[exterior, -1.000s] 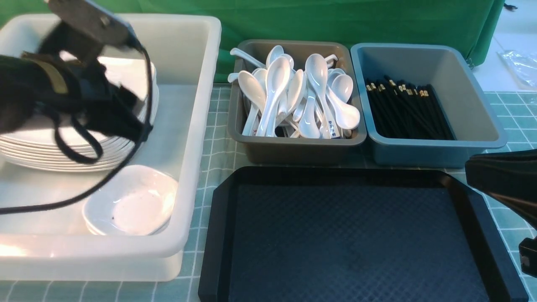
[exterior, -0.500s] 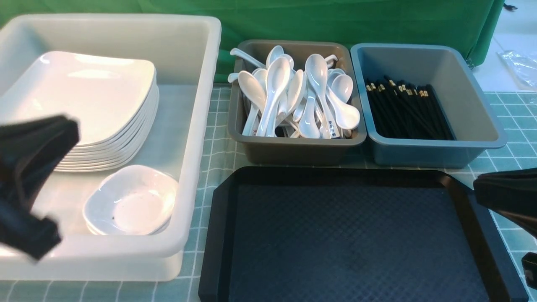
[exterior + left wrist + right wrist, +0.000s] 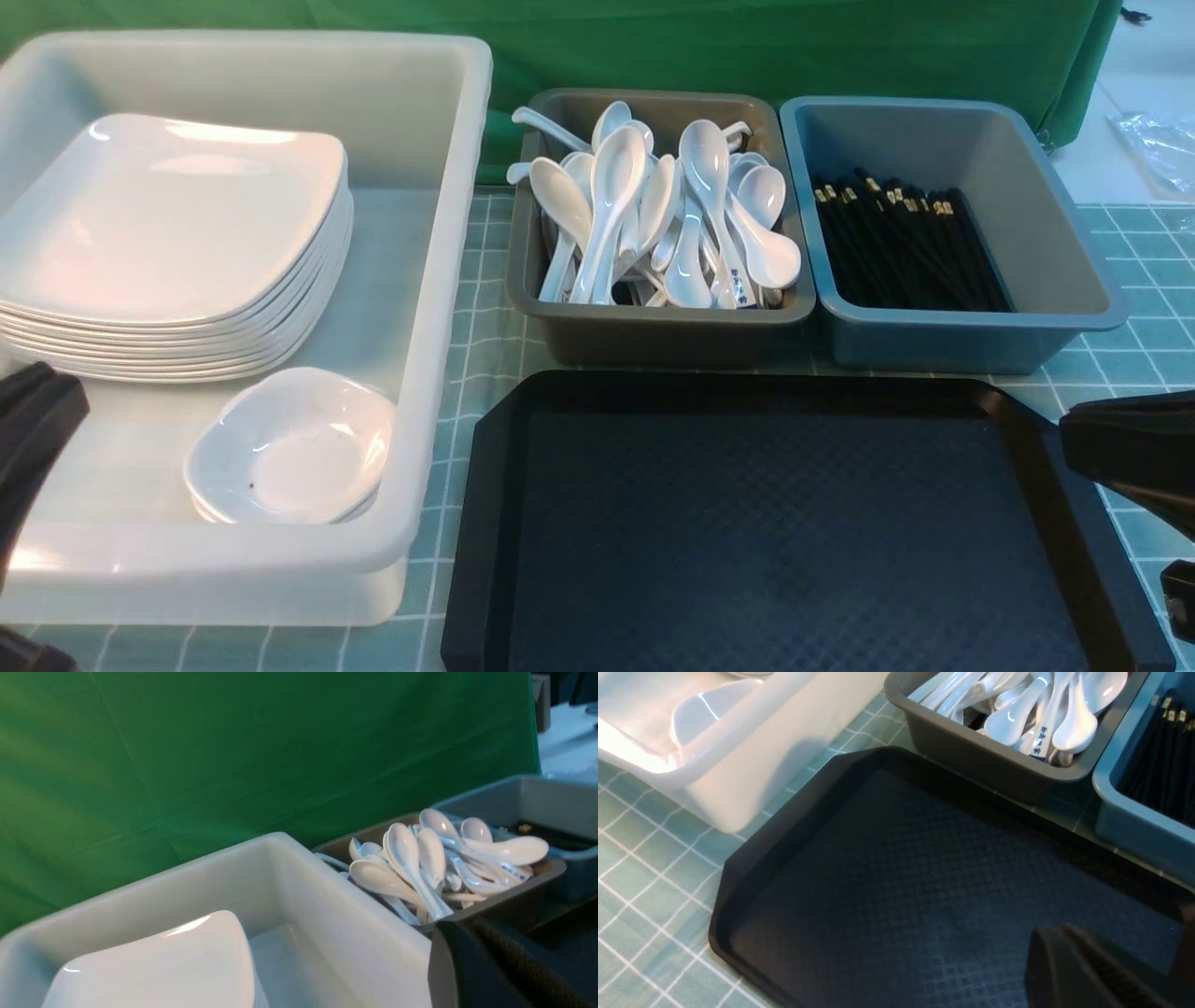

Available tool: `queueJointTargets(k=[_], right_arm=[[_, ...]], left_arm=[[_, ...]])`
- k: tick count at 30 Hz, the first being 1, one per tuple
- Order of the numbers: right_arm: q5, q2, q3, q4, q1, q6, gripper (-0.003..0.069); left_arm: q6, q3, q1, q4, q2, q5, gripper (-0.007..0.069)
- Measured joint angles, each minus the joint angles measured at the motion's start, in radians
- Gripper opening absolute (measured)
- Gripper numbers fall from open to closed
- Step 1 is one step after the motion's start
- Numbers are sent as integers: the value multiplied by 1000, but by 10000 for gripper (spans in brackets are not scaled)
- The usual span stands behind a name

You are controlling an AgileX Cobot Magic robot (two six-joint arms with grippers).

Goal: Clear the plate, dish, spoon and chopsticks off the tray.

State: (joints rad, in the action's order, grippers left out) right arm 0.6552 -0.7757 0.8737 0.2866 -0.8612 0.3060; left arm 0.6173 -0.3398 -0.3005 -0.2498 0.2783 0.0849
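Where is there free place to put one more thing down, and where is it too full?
The tray floor is bare from rim to rim. In the white tub, a strip lies free between the plate stack and the right wall. The blue-grey tub has room right of the chopsticks. The spoon tub is heaped full.

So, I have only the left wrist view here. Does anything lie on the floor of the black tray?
Observer: No. In the front view the tray shows only its bare textured floor.
Operator: Good. I see a big plate, but where is the small dish?
Observer: The dish sits in the white tub, on the near side of the plate, which tops a stack.
Operator: And the chopsticks?
Observer: The chopsticks lie in the blue-grey tub, at the right of the spoon tub.
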Motion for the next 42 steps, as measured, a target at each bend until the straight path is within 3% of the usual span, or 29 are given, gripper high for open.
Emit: queueJointTargets(k=[9,13,16,19,26,31,42], right_arm=[[-13,5,0,0,34,17,55],[-38,58,-14,-18,177,21,45],[-82,151,-85,-73,284,-100,18],[-191,318,-288,-169,451,-287,16],[-357,638,-695,-203,658,-350,16],[-391,763,-867,-206,714,-346,16],[-420,774,-879,-207,717,-341,16]], left_arm=[[0,1,0,38,0,7,12],[0,1,0,38,0,7,13],[4,1,0,38,0,8,13],[5,1,0,38,0,9,13],[9,1,0,38,0,11,17],[9,2,0,38,0,11,17],[9,6,0,38,-3,13,17]])
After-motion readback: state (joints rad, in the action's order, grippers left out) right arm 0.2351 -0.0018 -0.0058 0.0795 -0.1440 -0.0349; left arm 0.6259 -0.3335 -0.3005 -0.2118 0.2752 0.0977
